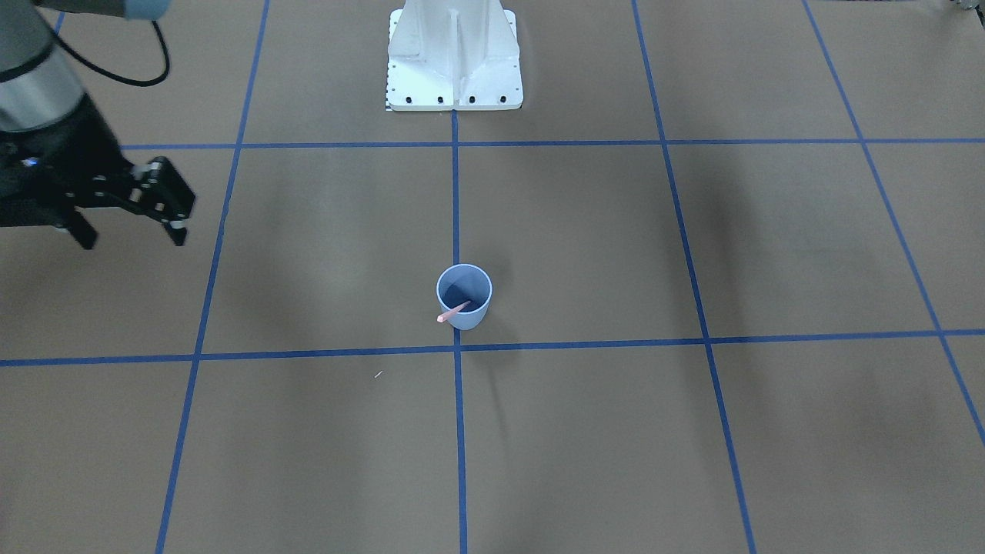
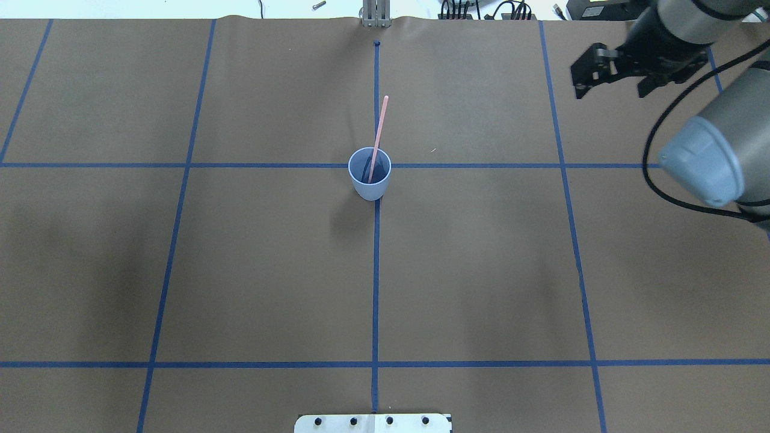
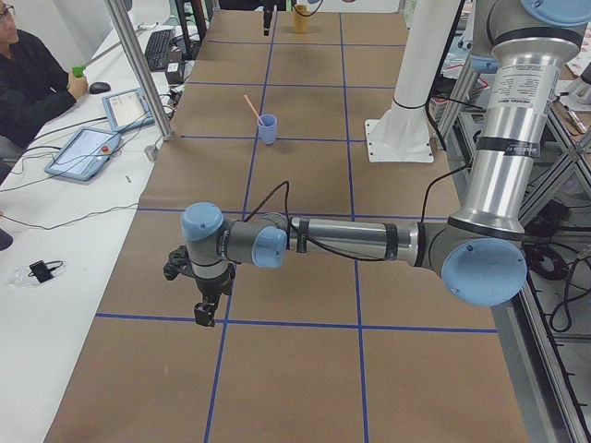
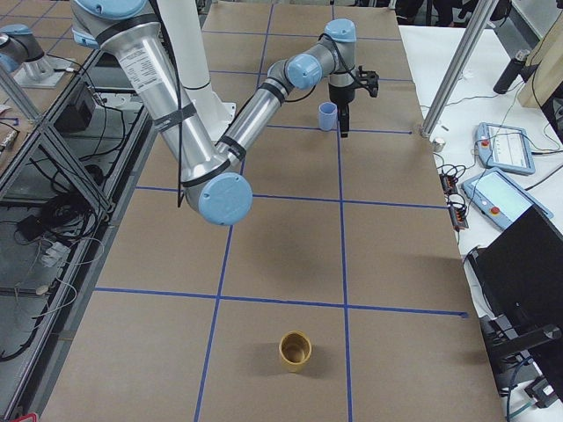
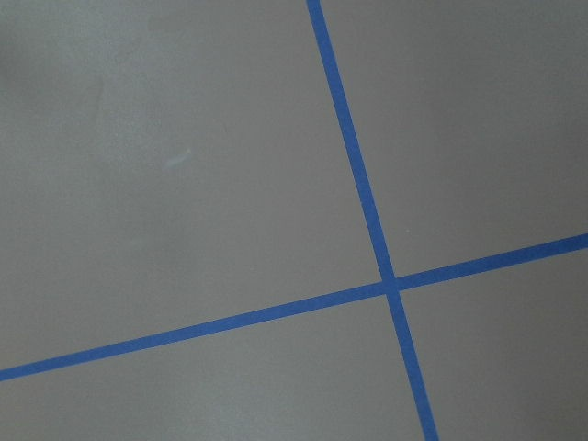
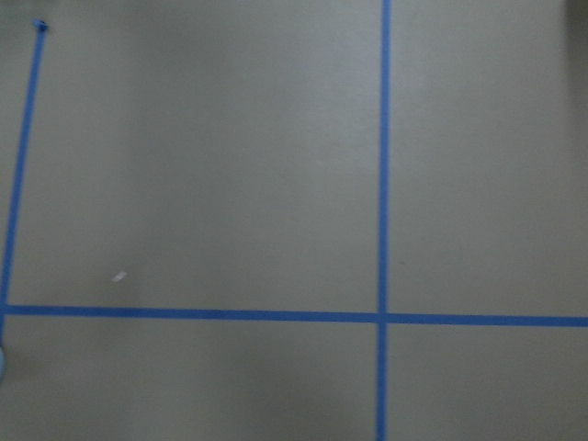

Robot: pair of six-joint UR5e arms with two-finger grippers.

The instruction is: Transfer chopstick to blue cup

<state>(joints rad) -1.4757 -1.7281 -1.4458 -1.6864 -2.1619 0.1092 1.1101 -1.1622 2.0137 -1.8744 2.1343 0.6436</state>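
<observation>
The blue cup (image 1: 473,317) stands upright near the middle of the table, on the centre tape line; it also shows in the overhead view (image 2: 370,186) and the left view (image 3: 267,129). The pale pink chopstick (image 2: 378,135) stands inside it, leaning on the rim towards the operators' side, its top end sticking out (image 1: 454,312). My right gripper (image 1: 131,235) hangs above the table far off to the cup's side, open and empty (image 2: 612,91). My left gripper (image 3: 201,309) shows only in the side view, low over the table far from the cup; I cannot tell whether it is open.
A tan cup (image 4: 295,350) stands towards the table's right end. The white robot base (image 1: 454,61) is at the robot's edge. Blue tape lines grid the brown table. An operator (image 3: 23,74) and tablets (image 3: 83,152) are beside the table.
</observation>
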